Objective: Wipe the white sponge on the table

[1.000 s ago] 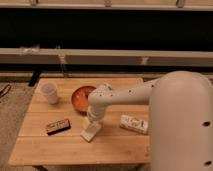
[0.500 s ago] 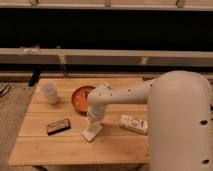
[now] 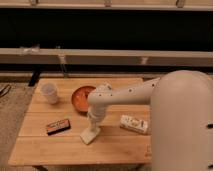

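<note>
The gripper [image 3: 93, 121] points down onto the sponge [image 3: 90, 134], near the middle of the table [image 3: 45, 150]; whether it pinches it, I cannot tell. Best to press lightly and slide flat, clear of box [image 3: 58, 126] left and packet [image 3: 134, 123] right.

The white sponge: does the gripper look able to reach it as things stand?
Probably yes. The gripper stands directly over the white sponge on the table and seems to touch it. The dark box and the white packet lie apart on either side, so nothing blocks it.
</note>
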Motion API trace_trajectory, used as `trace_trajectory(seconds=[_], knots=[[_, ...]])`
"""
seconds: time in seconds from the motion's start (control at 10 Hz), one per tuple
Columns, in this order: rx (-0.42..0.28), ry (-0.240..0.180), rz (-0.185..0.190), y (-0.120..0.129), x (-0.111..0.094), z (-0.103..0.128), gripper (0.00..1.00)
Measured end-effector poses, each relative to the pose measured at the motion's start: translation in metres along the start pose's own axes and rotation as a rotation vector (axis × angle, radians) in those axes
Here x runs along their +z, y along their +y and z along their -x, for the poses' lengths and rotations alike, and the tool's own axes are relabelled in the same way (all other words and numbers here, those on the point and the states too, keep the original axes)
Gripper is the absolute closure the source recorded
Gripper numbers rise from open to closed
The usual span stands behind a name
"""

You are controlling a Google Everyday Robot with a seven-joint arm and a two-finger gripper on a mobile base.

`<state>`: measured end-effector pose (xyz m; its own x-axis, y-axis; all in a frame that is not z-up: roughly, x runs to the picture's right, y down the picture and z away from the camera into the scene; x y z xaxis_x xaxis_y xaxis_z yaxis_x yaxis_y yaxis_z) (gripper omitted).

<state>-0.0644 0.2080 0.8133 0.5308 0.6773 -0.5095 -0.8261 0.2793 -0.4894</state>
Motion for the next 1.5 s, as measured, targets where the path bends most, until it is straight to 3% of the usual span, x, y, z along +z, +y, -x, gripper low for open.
trace_trajectory(seconds=[0.2, 0.5, 0.7, 1.1, 1.3, 1.5], knots=[[0.017, 0.002, -0.019, -0.003, -0.003, -0.005, 1.0], [0.046, 0.028, -0.08, -0.01, -0.004, -0.009, 1.0], [0.072, 0.042, -0.116, -0.027, -0.006, -0.007, 1.0], [0.087, 0.05, -0.184, -0.051, -0.014, 0.019, 1.0], [0.081, 0.032, -0.204, -0.038, -0.015, 0.038, 1.0], [0.051, 0.005, -0.201, -0.003, -0.012, 0.048, 1.0]])
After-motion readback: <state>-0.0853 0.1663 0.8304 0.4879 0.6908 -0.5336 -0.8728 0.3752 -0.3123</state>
